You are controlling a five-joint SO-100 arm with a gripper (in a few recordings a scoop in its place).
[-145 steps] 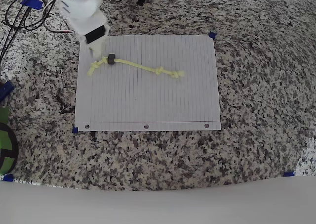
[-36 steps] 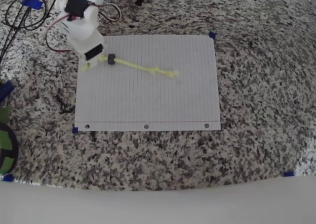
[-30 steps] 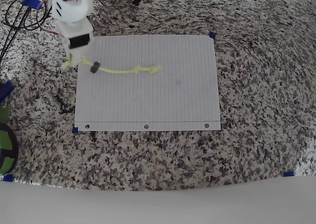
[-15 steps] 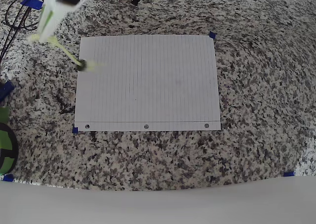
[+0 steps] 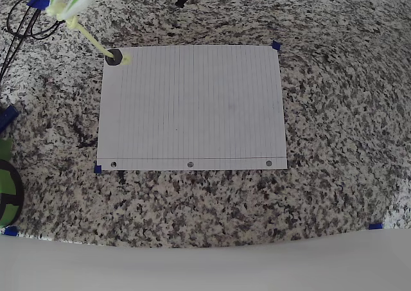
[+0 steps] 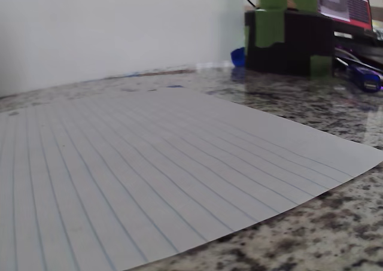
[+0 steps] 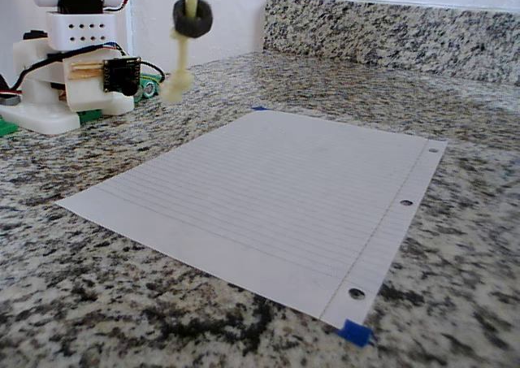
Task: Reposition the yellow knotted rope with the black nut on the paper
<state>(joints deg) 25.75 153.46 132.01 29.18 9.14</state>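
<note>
- Hanging in mid-air above the granite countertop [image 7: 97,303] in the fixed view: yellow knotted rope [image 7: 185,55], black nut [image 7: 192,16] threaded on it.
- Gripper grip: yellow knotted rope.
- Lying flat, bare: lined paper [image 5: 192,105].
</note>
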